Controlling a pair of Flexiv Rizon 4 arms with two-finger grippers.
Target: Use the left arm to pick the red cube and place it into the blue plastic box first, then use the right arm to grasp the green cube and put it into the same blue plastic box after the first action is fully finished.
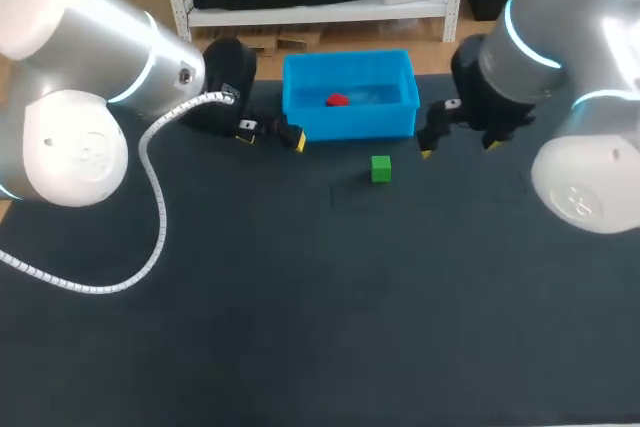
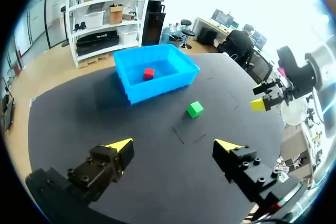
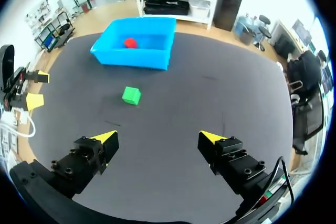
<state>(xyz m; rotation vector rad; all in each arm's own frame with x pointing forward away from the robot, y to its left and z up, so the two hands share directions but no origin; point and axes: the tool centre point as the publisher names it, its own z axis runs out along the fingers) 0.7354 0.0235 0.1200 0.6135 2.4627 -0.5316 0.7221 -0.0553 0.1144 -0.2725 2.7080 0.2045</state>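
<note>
Head view: a blue box [image 1: 349,119] stands at the middle of the far edge of the dark desk [image 1: 300,297], and the red cube [image 1: 337,100] lies inside it on the floor of the box, near the middle. The green cube [image 1: 381,168] sits on the desk just in front of the box, towards its right half, apart from the front wall. The left fingers [image 1: 296,139] hang near the box's front left corner, spread wide and grasping nothing. The right fingers [image 1: 428,150] hang near the box's front right corner, also released and empty, with the green cube lying between the two pairs and a little nearer the front edge. In the left wrist view the green cube [image 2: 195,109] lies ahead of the parted fingers, between them and the box, untouched. The right wrist view shows the same cube [image 3: 131,95] ahead of its own open fingers, with bare desk under the yellow tips.
</note>
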